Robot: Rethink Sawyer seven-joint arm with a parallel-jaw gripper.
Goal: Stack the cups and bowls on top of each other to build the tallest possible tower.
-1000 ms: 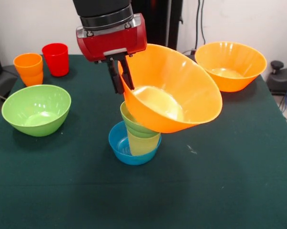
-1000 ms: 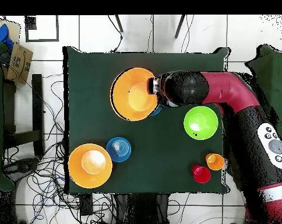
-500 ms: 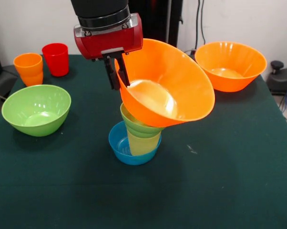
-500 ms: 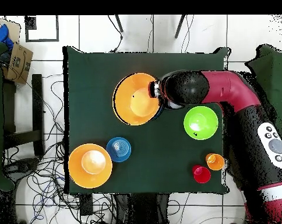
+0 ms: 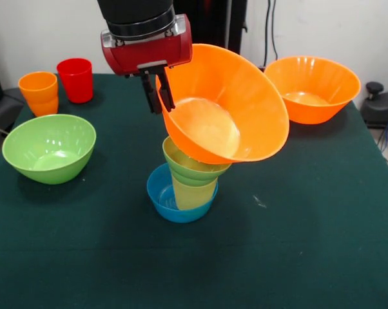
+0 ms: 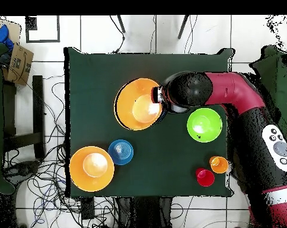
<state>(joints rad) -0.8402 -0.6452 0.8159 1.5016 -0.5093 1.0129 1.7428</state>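
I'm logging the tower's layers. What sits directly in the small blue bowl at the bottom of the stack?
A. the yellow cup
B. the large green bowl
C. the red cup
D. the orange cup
A: in the front view the yellow cup stands in the blue bowl, with the small green bowl on it and the tilted orange bowl, held by the gripper, above.

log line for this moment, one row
gripper: shut on large orange bowl rim | bowl: tilted over small green bowl | stack: yellow cup in blue bowl
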